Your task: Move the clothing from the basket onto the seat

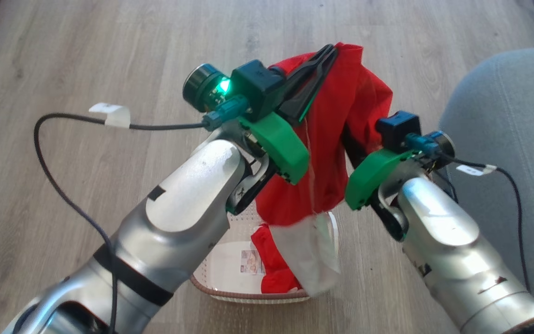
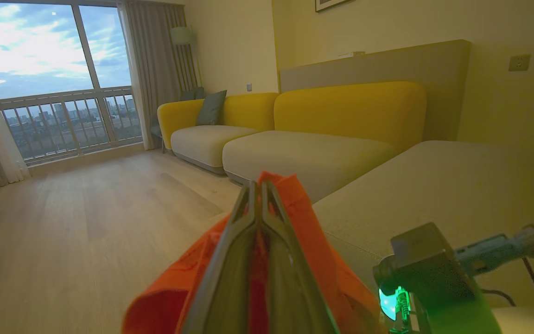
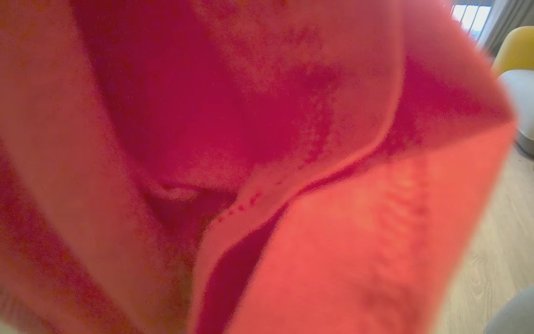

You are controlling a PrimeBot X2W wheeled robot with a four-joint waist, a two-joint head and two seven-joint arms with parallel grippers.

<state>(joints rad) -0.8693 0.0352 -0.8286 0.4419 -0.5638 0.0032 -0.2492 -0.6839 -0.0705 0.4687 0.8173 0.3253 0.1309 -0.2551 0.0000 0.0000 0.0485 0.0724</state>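
Left gripper (image 1: 328,50): I see its two dark fingers pressed together, pinching the top edge of the clothing (image 1: 341,116). In the left wrist view, red fabric shows in the slit between them and spills out to both sides.
Right gripper (image 1: 351,147): its fingers run into the red folds from the right. I cannot tell whether they are spread or closed.
Clothing, place: it hangs in the air from the left fingertips, above the basket (image 1: 248,293) and between my two forearms.
Long axis: vertical, running from the pinched top edge straight down to the basket.
Lower end: a white panel (image 1: 315,253) points down and drapes over the basket's right rim.
Basket: it sits on the wood floor (image 1: 63,55). A second red bundle (image 1: 271,266) lies inside, next to the paper label (image 1: 251,260) on its floor.
Seat (image 1: 503,116): grey cushion to my right, just beside the right arm, with none of the red fabric on it.
Right wrist view: blurred red folds sit close against the lens.
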